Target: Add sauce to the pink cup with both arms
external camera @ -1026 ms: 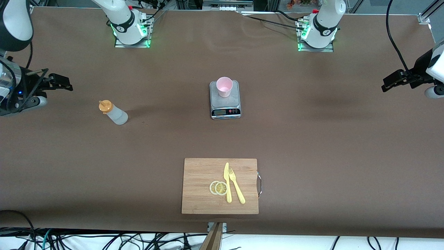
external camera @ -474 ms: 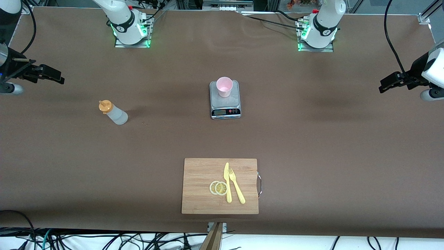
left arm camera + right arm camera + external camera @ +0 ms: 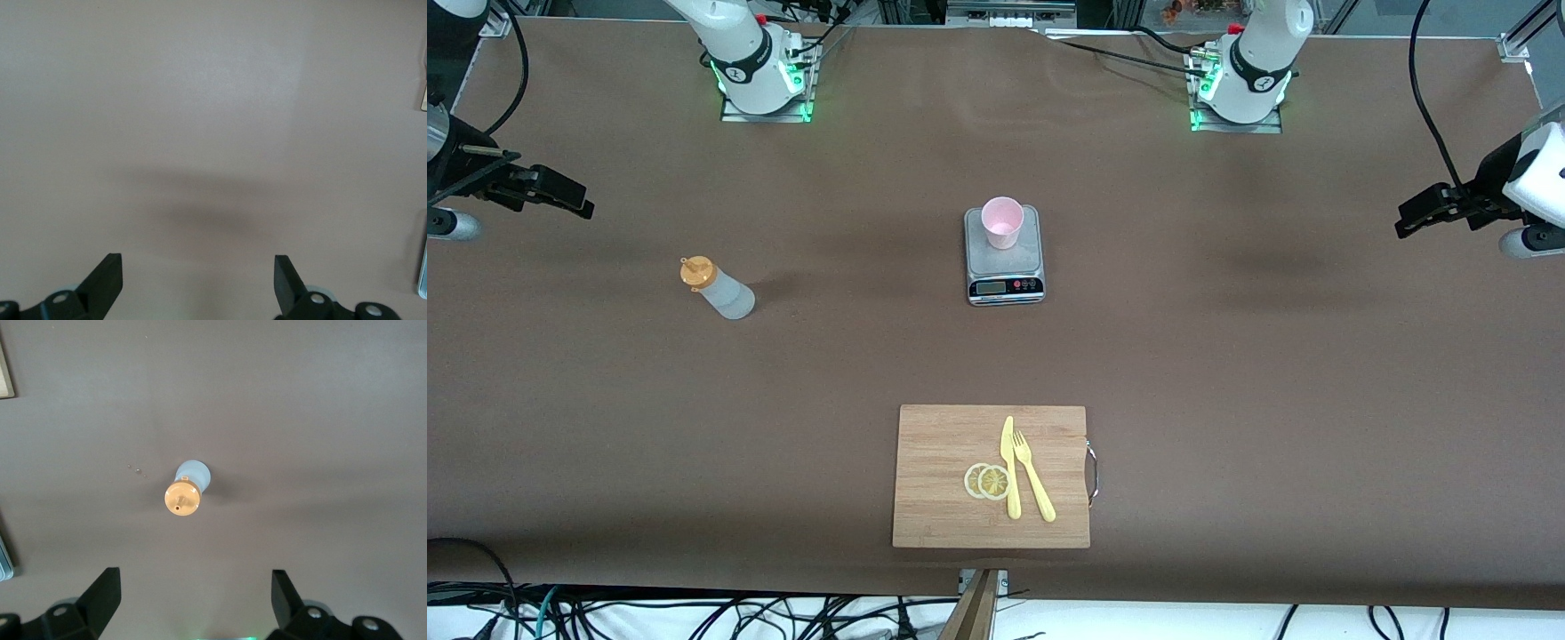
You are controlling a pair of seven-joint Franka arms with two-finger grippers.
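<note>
my right pincer (image 3: 560,194) hung high over the tabletop (image 3: 1227,356) at the right arm's end, jaws spread wide and holding nothing; my left pincer (image 3: 1427,212) hung the same way over the left arm's end, also spread and empty. the sauce (image 3: 718,288) stood upright on the tabletop toward the right arm's end, well apart from the pink cup (image 3: 1002,221), which sat on the scale (image 3: 1005,267) at mid-table.

i judged the sauce the main risk: it was narrow and tall, so a descent a little off centre would let one finger clip the orange cap (image 3: 182,499) and tip it over. a squeeze too hard on the soft body could push sauce out before it reached the cup. the cup looked light and stood near the edge of the scale's plate farthest from the front camera, so a nudge from my left pincer could slide it off. both arms meeting over the cup could also bump each other.

i counted one sauce, one pink cup, one scale, one cutting board (image 3: 943,462), two lemon slices (image 3: 987,481), one yellow knife (image 3: 1010,467) and one yellow fork (image 3: 1033,476).
</note>
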